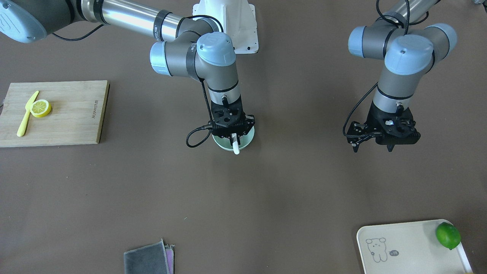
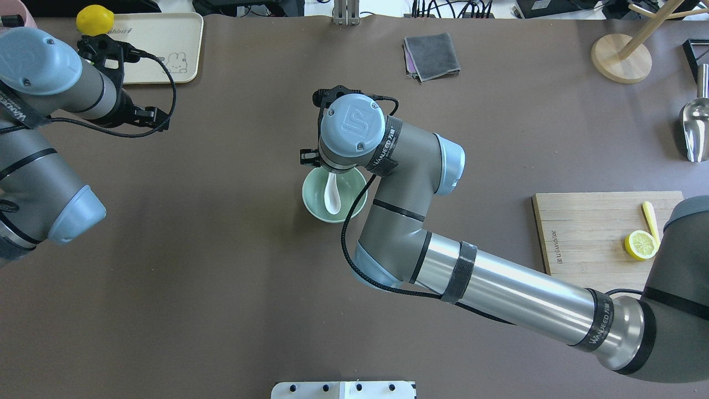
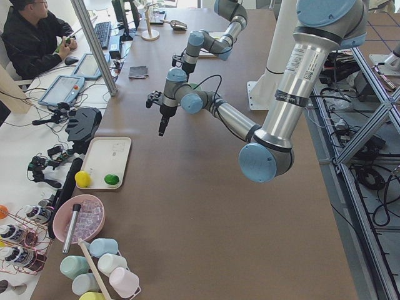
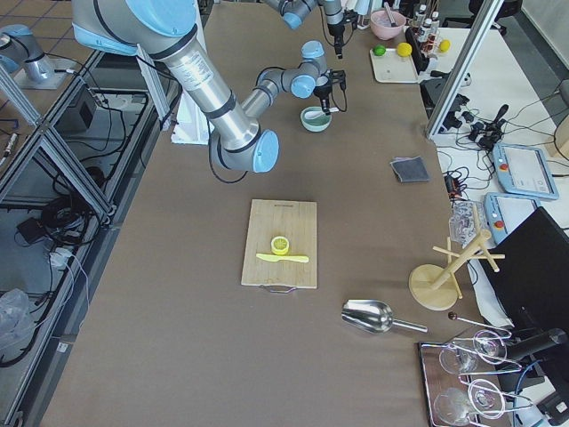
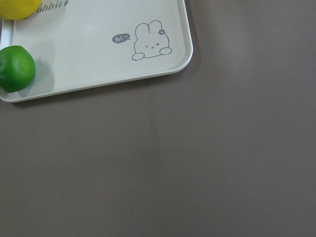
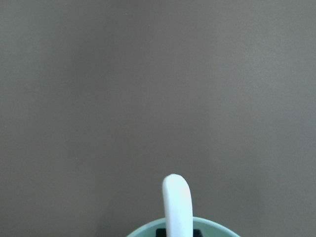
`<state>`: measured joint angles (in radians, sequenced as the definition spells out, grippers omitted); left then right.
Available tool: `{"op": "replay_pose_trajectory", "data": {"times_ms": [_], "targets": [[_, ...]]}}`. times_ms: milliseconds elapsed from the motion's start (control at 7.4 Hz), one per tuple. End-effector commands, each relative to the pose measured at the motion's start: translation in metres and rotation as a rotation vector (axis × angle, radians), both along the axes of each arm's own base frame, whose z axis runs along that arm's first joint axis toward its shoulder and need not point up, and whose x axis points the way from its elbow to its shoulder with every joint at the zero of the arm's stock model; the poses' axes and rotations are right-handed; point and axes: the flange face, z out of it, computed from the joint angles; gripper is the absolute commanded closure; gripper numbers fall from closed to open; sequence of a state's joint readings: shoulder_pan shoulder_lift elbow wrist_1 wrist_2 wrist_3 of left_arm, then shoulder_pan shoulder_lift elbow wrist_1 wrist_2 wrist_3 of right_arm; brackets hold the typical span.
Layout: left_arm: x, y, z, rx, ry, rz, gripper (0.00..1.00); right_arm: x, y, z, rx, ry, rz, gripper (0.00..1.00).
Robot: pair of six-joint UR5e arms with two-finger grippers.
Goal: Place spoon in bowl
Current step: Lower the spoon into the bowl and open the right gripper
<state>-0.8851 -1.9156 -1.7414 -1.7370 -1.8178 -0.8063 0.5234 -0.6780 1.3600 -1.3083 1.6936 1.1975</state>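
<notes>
At the bowl (image 2: 313,200): the spoon (image 2: 332,195) lies inside w/ its scoop low against the inner wall and its handle sloping up over the rim on the side away from the robot, tip poking just past the edge. Task looks all but done.

Right over the bowl: the right gripper (image 1: 235,137) points down, fingers flanking the handle closely on both sides. They're still pinching it.

Handling, judged by looks: spoon is prob. glazed ceramic or hard plastic, so stiff, light, slick, and may chip if dropped on the rim. Best hold is mid-handle across the thick part. The scoop is curved and glossy and would likely slip. The bowl is small and might slide if nudged.

Well off to the bowl's robot-left: the left gripper (image 1: 372,147) hangs spread apart, empty.

Farther out that side: tray (image 1: 411,247) w/ a lime (image 1: 448,235). Opposite side, well apart: cutting board (image 1: 68,114).
</notes>
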Motion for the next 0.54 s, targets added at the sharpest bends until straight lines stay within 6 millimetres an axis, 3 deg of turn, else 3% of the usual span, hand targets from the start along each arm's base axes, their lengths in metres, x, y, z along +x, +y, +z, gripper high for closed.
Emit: {"op": "replay_pose_trajectory", "data": {"times_ms": [0,135,270,405], "targets": [[-0.005,0.007,0.015,0.011,0.009,0.0,0.02,0.0,0.0,-0.001,0.004,-0.007,0.003,0.0],[-0.006,0.007,0.016,0.014,0.013,0.001,0.02,0.006,-0.003,-0.005,0.014,-0.013,-0.002,0.0],[-0.01,0.007,0.01,0.024,0.02,-0.003,0.02,0.025,-0.01,-0.014,0.008,-0.034,-0.01,0.0],[-0.03,0.001,0.003,0.011,0.048,-0.013,0.02,0.054,-0.022,-0.004,-0.033,-0.041,-0.044,0.0]]}}
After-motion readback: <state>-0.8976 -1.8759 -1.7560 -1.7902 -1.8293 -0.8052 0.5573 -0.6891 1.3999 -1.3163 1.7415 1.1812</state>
